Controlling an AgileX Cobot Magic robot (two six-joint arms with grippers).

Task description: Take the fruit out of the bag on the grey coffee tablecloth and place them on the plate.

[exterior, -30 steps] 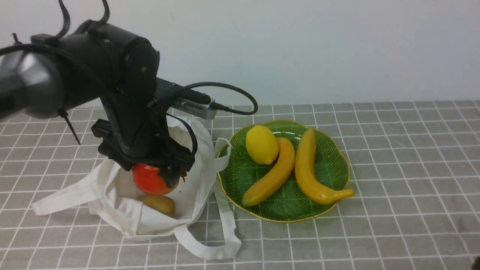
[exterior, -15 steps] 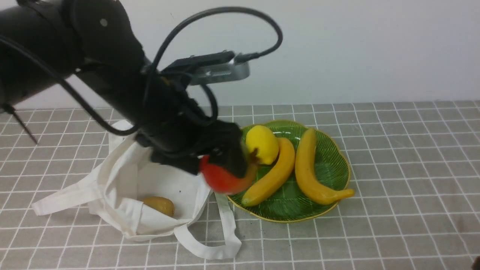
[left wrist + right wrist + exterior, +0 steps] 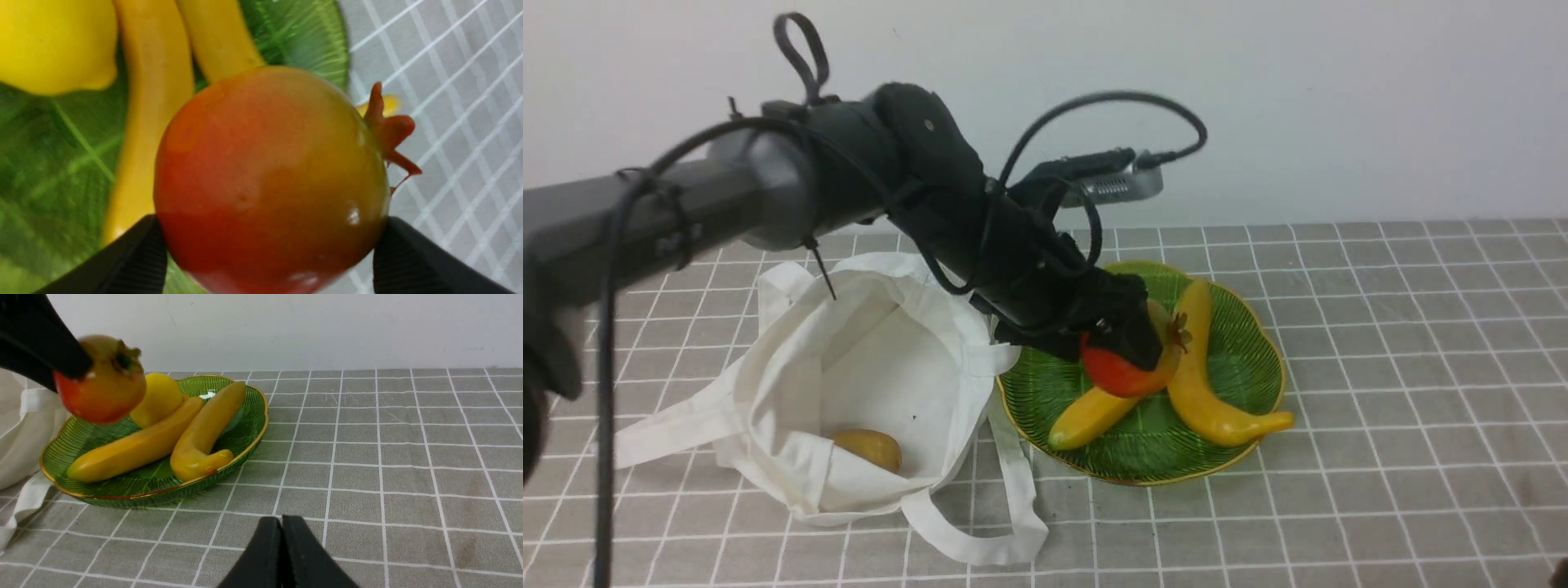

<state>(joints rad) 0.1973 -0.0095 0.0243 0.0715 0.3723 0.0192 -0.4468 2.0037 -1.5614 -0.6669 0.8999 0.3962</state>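
My left gripper (image 3: 1131, 355) is wide open around the round red-orange fruit (image 3: 1123, 371) and holds it in the air over the middle of the green plate (image 3: 1241, 367). The fruit fills the left wrist view (image 3: 269, 175), with a black finger on each side, and shows in the right wrist view (image 3: 100, 379). The brown-olive oval fruit (image 3: 867, 449) lies inside the open white bag (image 3: 866, 359) on the grey gridded tablecloth (image 3: 1405, 343). My right gripper (image 3: 282, 526) is shut and empty, low over the cloth to the right of the plate.
Two yellow bananas (image 3: 1205, 384) and a lemon (image 3: 157, 398) lie on the plate; the lemon is hidden behind my arm in the front view. The bag's strap handles (image 3: 1013, 498) lie on the cloth in front of the bag, beside the plate. A white wall stands behind.
My left gripper has lifted the red-orange fruit out of the bag and carried it right, from over the bag to over the plate. The bag's mouth now lies open.
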